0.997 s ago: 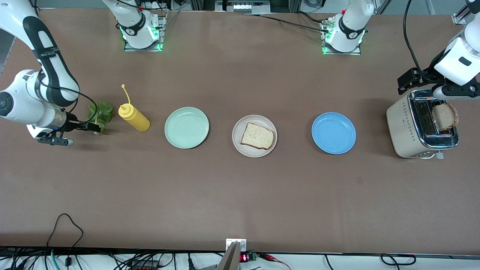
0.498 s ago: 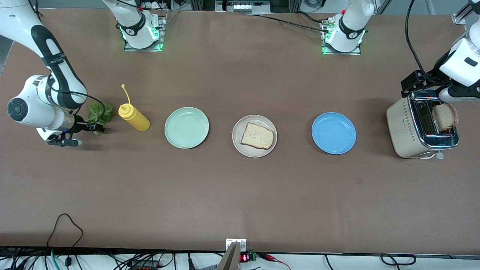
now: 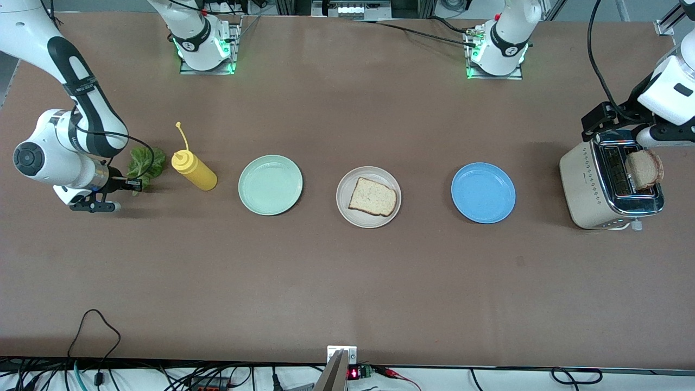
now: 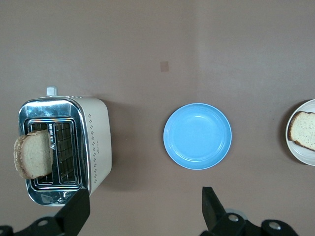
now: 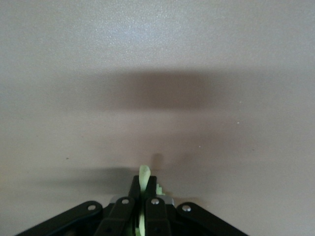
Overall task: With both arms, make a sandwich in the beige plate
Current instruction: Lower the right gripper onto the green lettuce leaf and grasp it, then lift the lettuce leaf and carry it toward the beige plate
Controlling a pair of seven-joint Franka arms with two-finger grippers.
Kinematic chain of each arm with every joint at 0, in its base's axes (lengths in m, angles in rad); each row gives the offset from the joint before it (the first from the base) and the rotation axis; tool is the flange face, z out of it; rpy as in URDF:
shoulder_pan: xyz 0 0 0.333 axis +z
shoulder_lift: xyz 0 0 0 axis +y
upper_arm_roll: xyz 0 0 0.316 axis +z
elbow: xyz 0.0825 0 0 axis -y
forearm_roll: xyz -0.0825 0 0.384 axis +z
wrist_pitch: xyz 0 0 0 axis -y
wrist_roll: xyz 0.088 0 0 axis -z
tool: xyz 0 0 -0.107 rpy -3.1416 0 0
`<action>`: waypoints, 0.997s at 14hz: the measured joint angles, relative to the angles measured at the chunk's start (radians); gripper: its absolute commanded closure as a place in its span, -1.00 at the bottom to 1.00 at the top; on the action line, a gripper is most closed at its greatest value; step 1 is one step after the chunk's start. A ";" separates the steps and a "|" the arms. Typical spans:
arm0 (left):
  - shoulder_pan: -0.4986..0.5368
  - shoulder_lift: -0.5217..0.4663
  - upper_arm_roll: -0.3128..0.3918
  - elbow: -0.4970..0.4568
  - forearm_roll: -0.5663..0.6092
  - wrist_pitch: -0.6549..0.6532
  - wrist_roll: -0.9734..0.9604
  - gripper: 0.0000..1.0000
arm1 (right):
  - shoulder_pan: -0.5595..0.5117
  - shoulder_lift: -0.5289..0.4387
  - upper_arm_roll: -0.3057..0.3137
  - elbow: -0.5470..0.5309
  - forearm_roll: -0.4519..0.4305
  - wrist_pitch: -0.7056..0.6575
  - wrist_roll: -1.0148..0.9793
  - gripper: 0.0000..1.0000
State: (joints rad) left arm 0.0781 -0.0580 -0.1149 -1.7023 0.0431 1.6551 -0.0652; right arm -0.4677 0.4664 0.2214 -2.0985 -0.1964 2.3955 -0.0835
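The right gripper (image 3: 132, 184) is clamped on the lettuce (image 3: 145, 164) stem by the mustard bottle (image 3: 194, 170); seemingly a thin pinch, so the leaf may tear or slip when lifted. The left gripper (image 4: 142, 209) hangs wide open, empty, over the toaster (image 3: 607, 184). One bread slice (image 3: 372, 197) lies in the beige plate (image 3: 343, 207).

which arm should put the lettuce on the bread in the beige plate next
Right. The right gripper is shut on the lettuce, beside the mustard bottle. The left gripper is open above the toaster, better placed for the slice there than for the bread on the beige plate.
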 measured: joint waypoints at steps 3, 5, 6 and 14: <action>0.000 0.000 0.000 0.000 0.000 0.000 0.000 -1.00 | -0.002 -0.010 0.000 0.003 -0.020 0.001 -0.013 1.00; 0.001 0.000 0.000 0.000 0.000 0.000 0.000 -1.00 | -0.006 -0.027 -0.001 0.005 -0.021 0.001 -0.055 1.00; 0.001 0.000 0.000 0.000 0.000 0.000 0.000 -1.00 | -0.010 -0.038 -0.002 0.005 -0.022 -0.003 -0.068 1.00; 0.009 0.001 0.009 -0.001 0.000 0.000 0.000 -1.00 | -0.016 -0.189 0.021 0.044 -0.018 -0.244 -0.081 1.00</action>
State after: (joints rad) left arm 0.0868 -0.0573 -0.1056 -1.7036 0.0431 1.6550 -0.0653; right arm -0.4838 0.2777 0.2427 -2.0550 -0.2144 2.1519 -0.1647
